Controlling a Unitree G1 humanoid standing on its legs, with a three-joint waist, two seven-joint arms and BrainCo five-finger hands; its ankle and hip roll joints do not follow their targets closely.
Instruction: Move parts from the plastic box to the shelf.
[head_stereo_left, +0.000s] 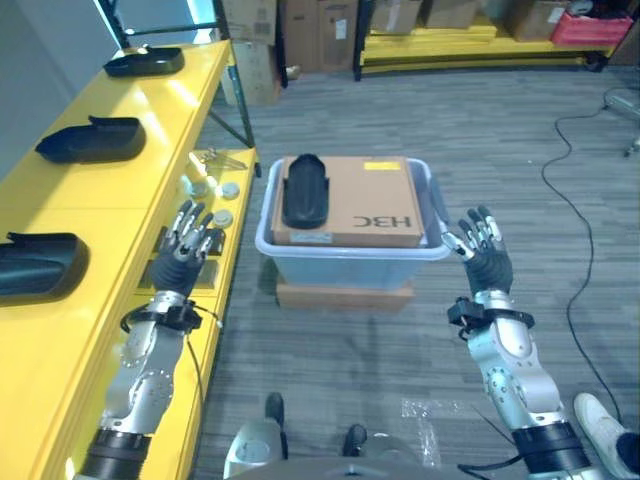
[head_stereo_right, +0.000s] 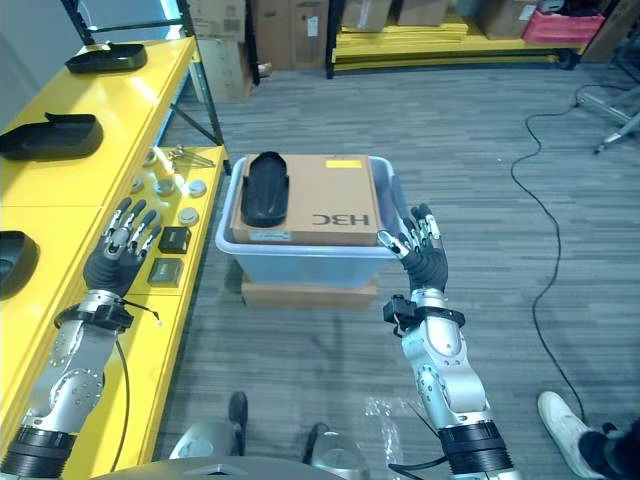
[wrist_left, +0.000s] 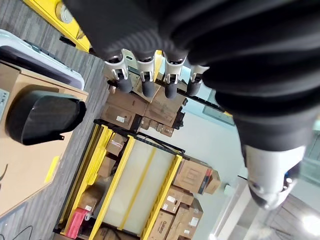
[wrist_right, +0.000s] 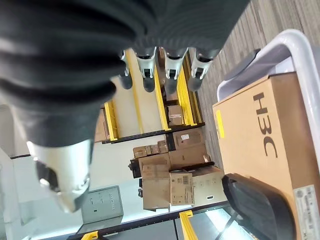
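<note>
A pale plastic box stands on the floor before me with a brown cardboard carton in it. One black curved part lies on the carton's left side. On the yellow shelf at my left lie three more black parts, one at the far end and one nearest me. My left hand is raised with straight fingers over the shelf's edge, left of the box. My right hand is raised open by the box's right rim. Neither holds anything.
Small round and square bits lie on the shelf's lower level next to the box. A flat carton sits under the box. Stacked cartons and a yellow rack line the far wall. A person's shoe is at the lower right.
</note>
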